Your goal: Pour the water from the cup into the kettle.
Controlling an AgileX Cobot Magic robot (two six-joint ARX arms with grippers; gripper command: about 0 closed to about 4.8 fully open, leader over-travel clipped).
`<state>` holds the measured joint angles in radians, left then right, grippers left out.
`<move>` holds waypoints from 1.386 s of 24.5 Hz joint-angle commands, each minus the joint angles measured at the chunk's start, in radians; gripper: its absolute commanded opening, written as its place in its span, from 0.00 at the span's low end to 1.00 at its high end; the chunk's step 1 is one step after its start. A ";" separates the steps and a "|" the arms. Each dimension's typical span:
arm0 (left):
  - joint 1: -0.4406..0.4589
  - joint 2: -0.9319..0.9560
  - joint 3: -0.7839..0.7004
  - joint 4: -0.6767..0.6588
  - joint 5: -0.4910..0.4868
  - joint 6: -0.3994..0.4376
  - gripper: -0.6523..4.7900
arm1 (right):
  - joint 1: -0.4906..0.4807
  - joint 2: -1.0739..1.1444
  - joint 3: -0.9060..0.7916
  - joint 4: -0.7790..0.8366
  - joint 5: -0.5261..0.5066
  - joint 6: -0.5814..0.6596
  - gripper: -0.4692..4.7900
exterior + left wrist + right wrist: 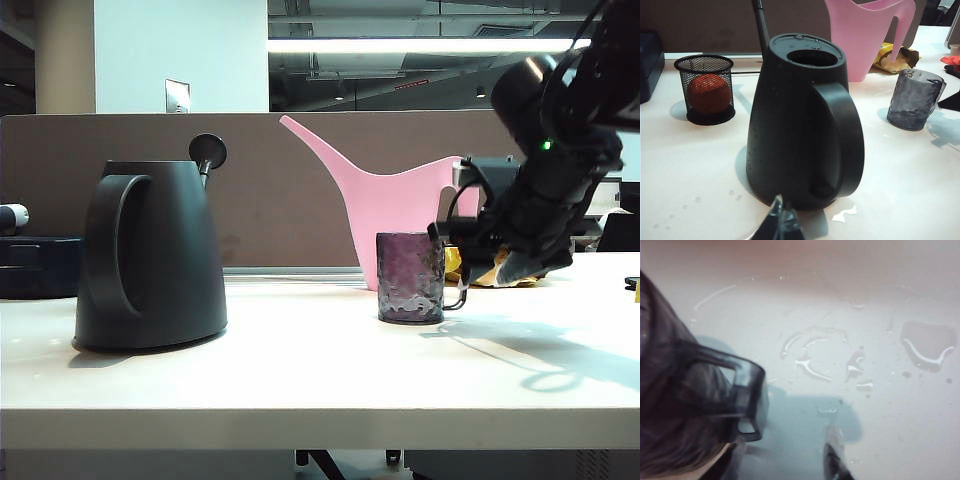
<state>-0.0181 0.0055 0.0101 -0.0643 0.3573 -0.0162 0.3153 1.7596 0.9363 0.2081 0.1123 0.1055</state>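
The black kettle stands on the left of the table with its top opening bare. The small smoky-purple cup stands upright mid-table, apart from the kettle. My right gripper hangs just right of the cup, by its handle. In the right wrist view the right gripper is open, with only wet table between the fingers and the cup beside one finger. My left gripper is shut and empty, low in front of the kettle.
A pink watering can stands behind the cup against a brown partition. A black mesh pot holding an orange ball sits beyond the kettle. Water puddles lie on the table. A crumpled yellow wrapper lies near the can.
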 commanded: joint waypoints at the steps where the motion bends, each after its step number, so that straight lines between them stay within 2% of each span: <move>1: 0.000 0.001 0.003 0.014 0.006 0.000 0.11 | 0.000 -0.056 0.002 -0.056 0.010 -0.001 0.49; 5: 0.000 0.001 0.003 0.014 0.006 0.000 0.11 | -0.001 -0.157 0.002 -0.218 0.058 -0.001 0.48; 8: 0.000 0.001 0.003 0.014 0.005 0.001 0.11 | -0.002 -0.277 0.002 -0.335 0.099 -0.005 0.30; 13: 0.000 0.001 0.003 0.014 0.003 0.001 0.11 | -0.003 -0.409 0.000 -0.400 0.099 -0.057 0.08; 17: 0.000 0.001 0.003 0.013 0.003 0.001 0.11 | -0.022 -0.531 -0.010 -0.476 0.091 -0.123 0.07; 19: 0.000 0.001 0.003 0.013 0.003 0.001 0.11 | -0.067 -0.614 -0.045 -0.482 0.068 -0.128 0.07; 22: 0.000 0.001 0.003 0.013 0.004 0.001 0.11 | -0.219 -0.803 -0.144 -0.479 -0.074 -0.129 0.07; 26: 0.000 0.001 0.003 0.013 0.003 0.001 0.11 | -0.319 -0.956 -0.215 -0.451 -0.205 -0.123 0.07; 34: 0.000 0.001 0.003 0.014 0.005 0.001 0.11 | -0.329 -1.255 -0.378 -0.368 -0.261 -0.074 0.07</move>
<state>-0.0181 0.0055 0.0101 -0.0643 0.3573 -0.0162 -0.0170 0.5335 0.5861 -0.1963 -0.1242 0.0120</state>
